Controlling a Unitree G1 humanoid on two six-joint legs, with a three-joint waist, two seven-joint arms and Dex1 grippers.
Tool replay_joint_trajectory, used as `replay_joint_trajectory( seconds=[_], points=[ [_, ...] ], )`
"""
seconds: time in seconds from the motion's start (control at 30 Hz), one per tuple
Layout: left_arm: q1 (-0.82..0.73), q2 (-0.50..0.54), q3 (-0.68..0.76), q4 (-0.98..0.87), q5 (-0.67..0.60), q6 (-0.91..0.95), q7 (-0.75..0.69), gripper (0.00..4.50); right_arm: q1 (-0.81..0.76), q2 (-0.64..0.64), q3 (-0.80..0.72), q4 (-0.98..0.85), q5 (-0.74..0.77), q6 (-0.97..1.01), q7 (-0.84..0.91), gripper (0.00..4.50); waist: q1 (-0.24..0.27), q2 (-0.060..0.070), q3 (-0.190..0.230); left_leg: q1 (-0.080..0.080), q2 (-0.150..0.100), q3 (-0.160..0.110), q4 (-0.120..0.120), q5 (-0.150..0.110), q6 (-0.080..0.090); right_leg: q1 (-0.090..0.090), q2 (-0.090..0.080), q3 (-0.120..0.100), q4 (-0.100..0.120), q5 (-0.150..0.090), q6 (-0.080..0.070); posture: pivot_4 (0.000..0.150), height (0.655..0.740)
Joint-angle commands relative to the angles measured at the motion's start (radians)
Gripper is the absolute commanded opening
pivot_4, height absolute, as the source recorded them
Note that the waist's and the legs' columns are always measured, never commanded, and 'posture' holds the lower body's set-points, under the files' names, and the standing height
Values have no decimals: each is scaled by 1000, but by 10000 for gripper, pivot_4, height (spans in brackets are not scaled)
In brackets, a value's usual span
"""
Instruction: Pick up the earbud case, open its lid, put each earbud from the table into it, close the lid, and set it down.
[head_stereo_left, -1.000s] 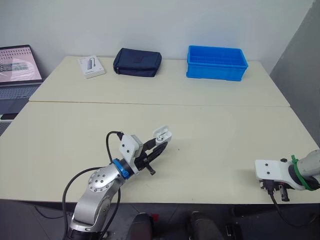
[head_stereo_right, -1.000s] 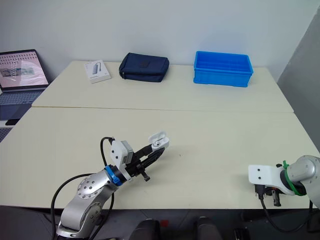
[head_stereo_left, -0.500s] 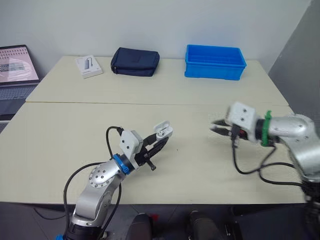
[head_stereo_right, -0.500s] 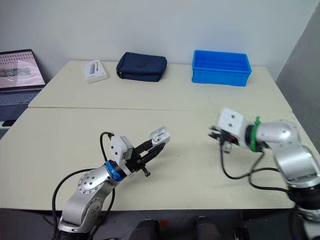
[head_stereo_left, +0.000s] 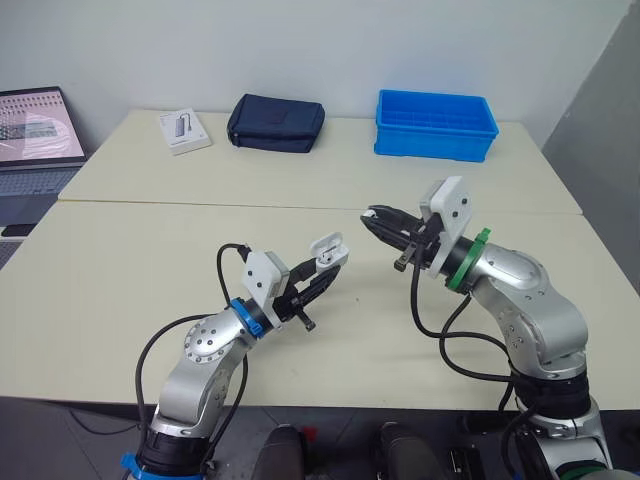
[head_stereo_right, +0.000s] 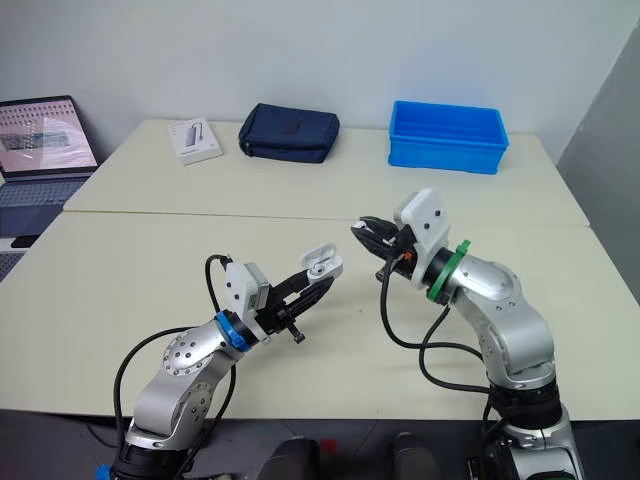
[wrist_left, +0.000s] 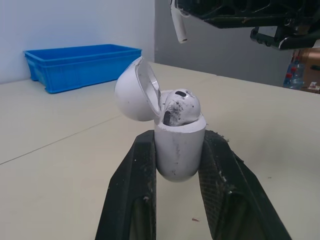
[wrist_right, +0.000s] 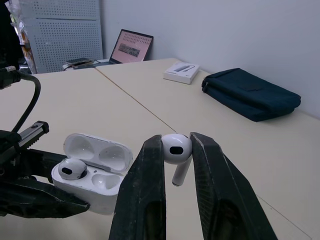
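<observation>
While the left gripper (head_stereo_left: 322, 272) clamps its two black fingers on the lower body of the earbud case (wrist_left: 179, 145), the case stands upright between them. Its mouth faces up and its lid (wrist_left: 134, 97) is swung back on the hinge. It is held in the air over the middle of the desk (head_stereo_left: 120, 270), nearer the front edge than the far one. The shell is white and rounded, with dark smudges around the rim. One earbud (wrist_left: 181, 104) sits in the case with its head poking out, beside a second, open socket. The right gripper (head_stereo_right: 360, 228) hovers near the case on its right, apart from it, pinching the second earbud (wrist_right: 176, 149) by its white head. That bud's stem hangs down towards the desk, its long axis close to upright with a slight tilt.
</observation>
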Motion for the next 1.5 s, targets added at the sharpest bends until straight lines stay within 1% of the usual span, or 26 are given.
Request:
replay_joint_trajectory(
  seconds=[0.03,0.3,0.73,1.13,1.3,1.37,1.5],
  points=[
    [-17,-9,1,-21,-10,-23,-2,7798,20,2,36,-53,3,-63,-1,3873,-1,0,0,0,0,0,0,0,0,0,0,0,0,0,0,1500,7376],
    [-26,-9,2,-16,-14,-19,-11,7798,65,-5,129,-47,-48,-206,4,3873,-2,0,0,0,0,0,0,0,0,0,0,0,0,0,0,1500,7376],
    [-22,-4,3,-32,-17,-9,-11,7798,74,-21,179,62,-118,-340,9,3873,-2,0,0,0,0,0,0,0,0,0,0,0,0,0,0,1500,7376],
    [-18,-7,1,-43,-19,-3,-10,7798,111,-50,227,108,-197,-438,28,3873,-2,0,0,0,0,0,0,0,0,0,0,0,-1,-1,-1,1500,7376],
    [-19,-9,2,-44,-19,-1,-12,7798,120,-35,224,114,-186,-425,31,3873,-2,0,0,0,0,0,0,0,0,0,0,0,-1,-1,-1,1500,7376],
    [-18,-8,2,-45,-19,0,-14,7798,118,-28,220,110,-180,-415,30,11161,-2,0,0,0,0,0,0,0,0,0,0,0,-1,-1,-1,1500,7376],
    [-19,-8,2,-45,-18,3,-16,7798,113,-35,207,97,-178,-405,41,23772,-2,0,0,0,0,0,0,0,0,0,0,0,-1,-1,-1,1500,7376]
  ],
)
